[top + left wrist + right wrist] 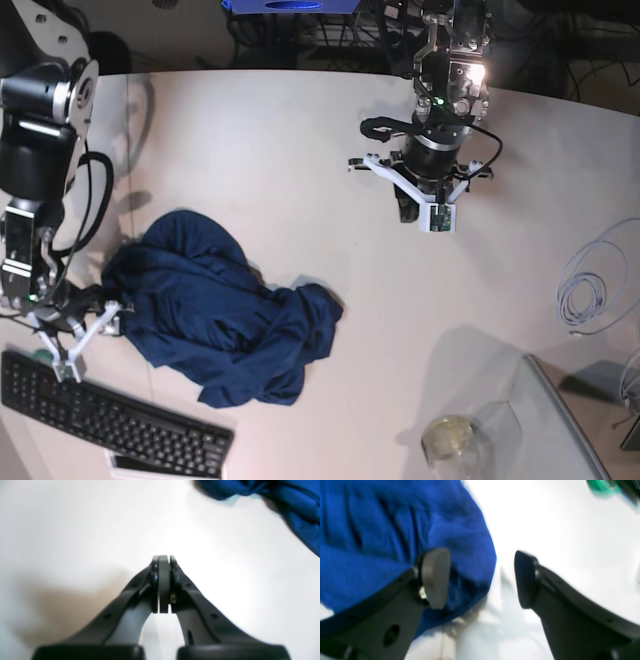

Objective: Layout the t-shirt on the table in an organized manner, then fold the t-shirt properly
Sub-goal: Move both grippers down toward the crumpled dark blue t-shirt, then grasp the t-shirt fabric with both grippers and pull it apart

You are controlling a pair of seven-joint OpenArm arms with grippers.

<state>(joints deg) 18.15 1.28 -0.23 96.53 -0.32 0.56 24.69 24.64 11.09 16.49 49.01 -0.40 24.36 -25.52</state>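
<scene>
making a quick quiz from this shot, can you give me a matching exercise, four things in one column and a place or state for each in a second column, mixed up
Things:
1. t-shirt
2. left gripper
3. right gripper
4. keyboard

Place or state:
A. jaws apart at the shirt's edge
B. crumpled in a heap on the table
C. along the near edge of the base view, beside the shirt
D. jaws shut, over bare table

Pairs: 1-B, 2-D, 3-A, 4-C
</scene>
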